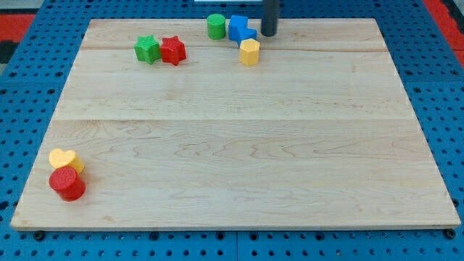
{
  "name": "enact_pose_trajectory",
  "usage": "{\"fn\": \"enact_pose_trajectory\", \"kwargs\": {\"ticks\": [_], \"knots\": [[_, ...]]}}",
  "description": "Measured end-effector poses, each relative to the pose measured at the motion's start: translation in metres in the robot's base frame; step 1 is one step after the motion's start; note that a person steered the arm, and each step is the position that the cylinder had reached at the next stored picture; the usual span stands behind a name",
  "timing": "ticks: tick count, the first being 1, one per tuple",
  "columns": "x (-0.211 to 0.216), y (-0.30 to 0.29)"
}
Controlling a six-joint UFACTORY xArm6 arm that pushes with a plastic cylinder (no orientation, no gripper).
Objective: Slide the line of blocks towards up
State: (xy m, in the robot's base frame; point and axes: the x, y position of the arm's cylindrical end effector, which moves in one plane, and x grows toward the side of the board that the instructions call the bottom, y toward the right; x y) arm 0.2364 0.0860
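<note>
My tip (pixel 269 33) is at the view's top, just right of a blue block (pixel 240 29). A green cylinder (pixel 215 26) stands left of the blue block. A yellow hexagonal block (pixel 249 52) lies just below the blue block. Further left, a green star (pixel 147 49) and a red star (pixel 173 50) touch side by side. At the view's bottom left a yellow heart (pixel 64 159) lies against a red cylinder (pixel 67 183).
The blocks rest on a light wooden board (pixel 239 145). Around it lies a blue perforated base (pixel 22 87). Red patches show in the top corners.
</note>
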Motion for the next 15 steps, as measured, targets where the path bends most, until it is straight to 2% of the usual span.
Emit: {"fn": "enact_pose_trajectory", "kwargs": {"ticks": [1,5,7,10,12,13,15], "knots": [[0.019,0.01],[0.018,-0.05],[0.029,0.01],[0.041,-0.04],[0.056,-0.031],[0.083,-0.026],[0.092,-0.08]]}}
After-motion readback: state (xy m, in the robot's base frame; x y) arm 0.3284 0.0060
